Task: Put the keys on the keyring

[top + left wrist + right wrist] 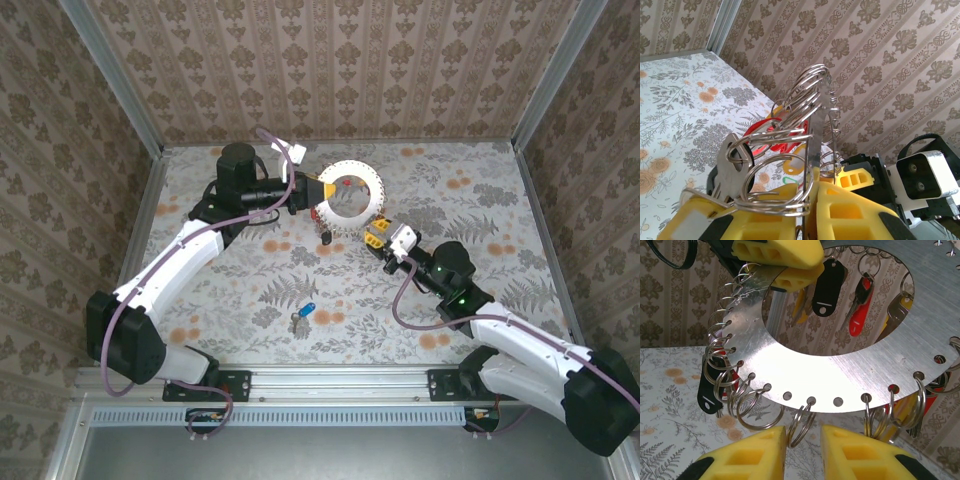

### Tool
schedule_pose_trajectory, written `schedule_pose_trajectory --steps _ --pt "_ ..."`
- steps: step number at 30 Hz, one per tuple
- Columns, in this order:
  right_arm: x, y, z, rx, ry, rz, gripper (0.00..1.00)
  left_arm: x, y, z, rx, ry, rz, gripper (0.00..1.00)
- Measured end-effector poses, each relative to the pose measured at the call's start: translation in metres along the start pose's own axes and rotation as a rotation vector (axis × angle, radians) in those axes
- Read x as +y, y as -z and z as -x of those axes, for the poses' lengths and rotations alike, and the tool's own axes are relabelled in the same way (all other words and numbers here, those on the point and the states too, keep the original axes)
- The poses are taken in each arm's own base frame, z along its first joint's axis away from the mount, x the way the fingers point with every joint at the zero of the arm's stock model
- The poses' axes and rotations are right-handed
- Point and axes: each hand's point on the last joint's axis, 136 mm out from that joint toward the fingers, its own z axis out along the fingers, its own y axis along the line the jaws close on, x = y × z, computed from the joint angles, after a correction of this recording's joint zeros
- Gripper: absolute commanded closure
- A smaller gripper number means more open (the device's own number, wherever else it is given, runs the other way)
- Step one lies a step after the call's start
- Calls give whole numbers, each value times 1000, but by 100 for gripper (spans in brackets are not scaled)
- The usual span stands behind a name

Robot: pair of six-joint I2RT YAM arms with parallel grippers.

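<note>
While the left gripper (807, 210) clamps the keyring (840, 375) by its rim, steadying it aloft, the right gripper (802, 450) stands slightly parted astride one split ring (800, 422). One blue-headed key (305, 312) lies on the table (480, 200), unthreaded.

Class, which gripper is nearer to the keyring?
Left. The left gripper is clamped on the left rim of the keyring. The right gripper sits just off its near-right edge, straddling a hanging split ring.
</note>
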Motion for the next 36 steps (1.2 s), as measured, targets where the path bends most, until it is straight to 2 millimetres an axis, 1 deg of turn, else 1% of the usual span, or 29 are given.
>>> schedule_pose_trajectory --steps 6,9,18,26,31,36 --pt "-1 -5 -6 11 3 -7 83 0 0 0 1 2 1 100" --pt "-2 -6 -8 16 5 -14 84 0 0 0 1 2 1 100" --pt "-6 -6 -4 -1 8 -38 88 1 0 -1 3 9 2 100" --pt "-5 -4 -4 -2 6 -38 100 3 0 0 -3 19 16 100" --pt "-7 -2 -1 -10 3 -48 100 8 0 1 -10 27 46 100" --pt "-8 2 1 -4 -22 -52 100 14 -2 -2 -16 83 74 100"
